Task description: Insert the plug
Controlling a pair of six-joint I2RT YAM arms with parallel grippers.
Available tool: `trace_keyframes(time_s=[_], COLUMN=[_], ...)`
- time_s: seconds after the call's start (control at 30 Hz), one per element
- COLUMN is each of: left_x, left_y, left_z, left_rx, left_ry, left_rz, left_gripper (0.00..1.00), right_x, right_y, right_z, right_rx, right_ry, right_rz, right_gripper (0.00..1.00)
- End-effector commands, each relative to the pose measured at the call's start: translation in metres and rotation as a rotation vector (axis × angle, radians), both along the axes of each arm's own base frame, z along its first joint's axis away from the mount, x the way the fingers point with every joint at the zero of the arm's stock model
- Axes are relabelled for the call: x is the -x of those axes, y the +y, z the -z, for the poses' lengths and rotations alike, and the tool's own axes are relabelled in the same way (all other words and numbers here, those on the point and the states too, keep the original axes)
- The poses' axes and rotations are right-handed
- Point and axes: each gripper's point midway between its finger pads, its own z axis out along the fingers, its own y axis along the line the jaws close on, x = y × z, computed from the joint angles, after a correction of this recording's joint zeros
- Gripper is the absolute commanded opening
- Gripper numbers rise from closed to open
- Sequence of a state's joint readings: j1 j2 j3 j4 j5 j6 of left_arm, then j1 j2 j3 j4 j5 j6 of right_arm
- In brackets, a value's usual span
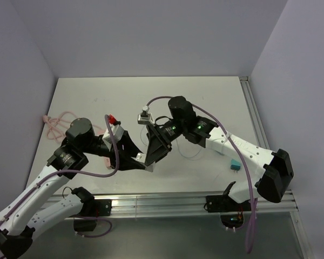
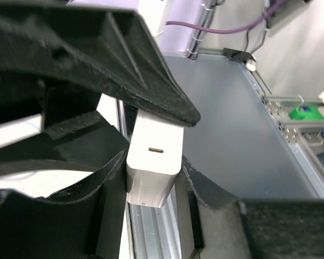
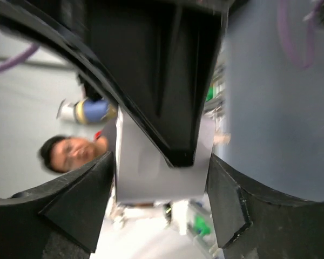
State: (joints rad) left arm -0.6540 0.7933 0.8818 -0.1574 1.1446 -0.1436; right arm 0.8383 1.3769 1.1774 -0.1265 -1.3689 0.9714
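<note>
At the near middle of the table (image 1: 167,97) the two arms meet tip to tip. The left gripper (image 1: 140,161) reaches in from 9 o'clock and the right gripper (image 1: 151,159) comes down from 1 o'clock.

The left gripper is clamped on a white block (image 2: 154,156). In its wrist view the block's long axis runs from 12 to 6 o'clock between the fingers. A small slot (image 2: 155,150) on the face turned to the camera lies across, from 9 to 3 o'clock.

In the right wrist view the same pale block sits between the right fingers (image 3: 70,210), one on each side. Whether they press it or only stand beside it I cannot tell, so the right hand's state is uncertain.

The plug itself cannot be picked out in any view. Only a faint loop of thin wire (image 1: 190,156) shows, lying on the table at about 3 o'clock from the meeting point, under the right forearm. That puts the right arm much nearer to the wire than the left.

My judgement is that the block is held up as the receiver and the right arm must bring the plug to it. The move depends on lining the plug's flat width with the slot's 9-to-3 direction and pushing square to that face. The slot is narrow, so a slight twist would likely catch on its edge.
</note>
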Motion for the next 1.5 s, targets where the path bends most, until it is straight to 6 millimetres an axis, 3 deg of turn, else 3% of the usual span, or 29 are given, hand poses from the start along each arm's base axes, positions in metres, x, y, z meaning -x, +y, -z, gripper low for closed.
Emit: trace_keyframes(time_s=[0.0, 0.2, 0.33, 0.47, 0.57, 0.9, 1.27, 1.47], left_x=[-0.003, -0.022, -0.036, -0.058, -0.068, -0.067, -0.057, -0.053], left_y=[-0.003, -0.006, -0.005, 0.001, 0.007, 0.013, 0.014, 0.016], left_z=[0.001, 0.003, 0.005, 0.004, -0.004, -0.016, -0.016, -0.026], left_rx=[-0.006, -0.036, -0.056, -0.048, -0.004, 0.061, 0.081, 0.112], left_ry=[0.078, 0.13, 0.18, 0.258, 0.27, 0.299, 0.329, 0.304], left_rz=[-0.048, -0.164, -0.24, -0.355, -0.423, -0.448, -0.414, -0.406], left_gripper=[0.0, 0.0, 0.0, 0.0, 0.0, 0.0, 0.0, 0.0], right_x=[-0.029, -0.047, -0.063, -0.092, -0.1, -0.086, -0.069, -0.056], right_y=[0.01, 0.006, -0.007, -0.022, -0.031, -0.035, -0.004, 0.006], right_z=[-0.018, -0.011, 0.001, 0.028, 0.028, -0.003, -0.018, -0.016], right_rx=[-0.115, -0.11, -0.076, 0.032, 0.025, -0.247, -0.351, -0.373], right_ry=[-0.171, -0.228, -0.286, -0.455, -0.552, -0.675, -0.735, -0.729], right_rz=[0.138, 0.208, 0.315, 0.49, 0.6, 0.663, 0.552, 0.523], right_gripper=[0.76, 0.83, 0.87, 0.88, 0.87, 0.69, 0.56, 0.5])
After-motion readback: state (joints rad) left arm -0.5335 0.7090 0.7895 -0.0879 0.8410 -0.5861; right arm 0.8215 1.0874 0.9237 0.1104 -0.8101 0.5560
